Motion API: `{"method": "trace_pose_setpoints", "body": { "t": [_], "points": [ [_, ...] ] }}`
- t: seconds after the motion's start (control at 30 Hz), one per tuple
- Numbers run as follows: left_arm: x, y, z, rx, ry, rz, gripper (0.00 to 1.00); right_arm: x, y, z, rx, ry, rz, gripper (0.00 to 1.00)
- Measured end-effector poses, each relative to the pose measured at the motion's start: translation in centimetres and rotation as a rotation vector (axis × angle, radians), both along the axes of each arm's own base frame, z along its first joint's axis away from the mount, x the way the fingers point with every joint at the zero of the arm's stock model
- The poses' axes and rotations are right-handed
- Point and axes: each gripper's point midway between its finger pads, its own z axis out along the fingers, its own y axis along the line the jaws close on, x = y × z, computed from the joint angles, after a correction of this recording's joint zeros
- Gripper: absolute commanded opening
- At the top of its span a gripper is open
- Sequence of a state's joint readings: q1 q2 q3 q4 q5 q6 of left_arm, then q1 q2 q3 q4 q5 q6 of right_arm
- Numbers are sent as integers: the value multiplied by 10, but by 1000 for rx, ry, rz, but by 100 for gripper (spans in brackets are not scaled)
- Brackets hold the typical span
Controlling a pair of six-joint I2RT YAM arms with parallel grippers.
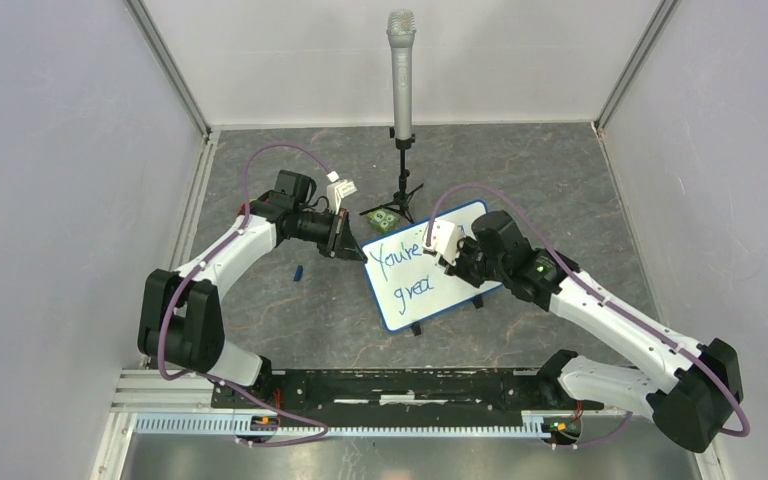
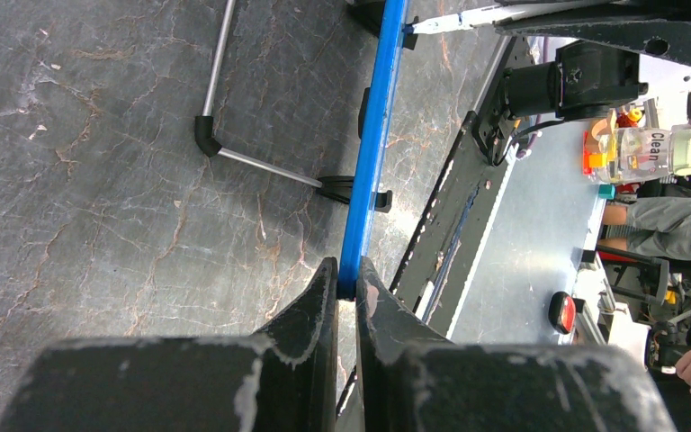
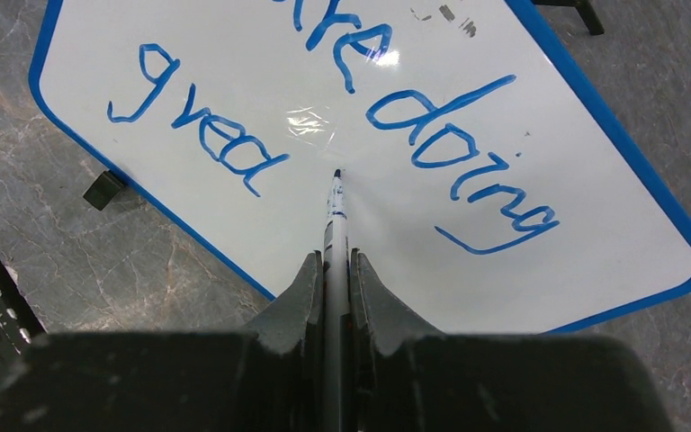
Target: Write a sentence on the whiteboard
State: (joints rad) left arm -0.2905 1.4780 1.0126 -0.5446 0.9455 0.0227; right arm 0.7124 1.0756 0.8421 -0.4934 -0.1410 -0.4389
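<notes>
marbled grey table (image 1: 560, 180) bears whiteboard (image 1: 442, 290), microphone stand (image 1: 401, 188), blue cap (image 1: 299, 272).

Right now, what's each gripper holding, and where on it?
Left gripper pinches the whiteboard by its blue edge. Right gripper clamps a marker on its barrel, tip exposed.

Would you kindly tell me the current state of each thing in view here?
whiteboard, pinched at its blue edge, partly written.
sentence, unfinished: second line reads "grea".
marker, uncapped, tip by the last letter.
left gripper, shut on the whiteboard.
right gripper, shut on the marker.
microphone, upright on its stand.
</notes>
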Motion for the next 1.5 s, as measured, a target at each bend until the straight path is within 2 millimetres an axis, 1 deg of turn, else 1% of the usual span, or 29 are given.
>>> {"method": "trace_pose_setpoints", "body": {
  "t": [0.1, 0.47, 0.67, 0.83, 0.93, 1.1, 1.5],
  "points": [
    [0, 0, 0, 0, 0, 0, 3, -2, 0, -3, -1, 10, 6, 0],
    [0, 0, 0, 0, 0, 0, 2, -20, -3, -26, -6, 76, 42, 0],
    [0, 0, 0, 0, 0, 0, 2, -27, -9, -33, -29, 96, 44, 0],
    [0, 0, 0, 0, 0, 0, 3, -27, -14, -35, -54, 92, 36, 0],
    [0, 0, 0, 0, 0, 0, 2, -24, -14, -28, -55, 80, 32, 0],
    [0, 0, 0, 0, 0, 0, 2, -15, -6, -13, -32, 57, 35, 0],
    [0, 0, 0, 0, 0, 0, 2, -17, 7, -16, -7, 80, 63, 0]
  ]
}}
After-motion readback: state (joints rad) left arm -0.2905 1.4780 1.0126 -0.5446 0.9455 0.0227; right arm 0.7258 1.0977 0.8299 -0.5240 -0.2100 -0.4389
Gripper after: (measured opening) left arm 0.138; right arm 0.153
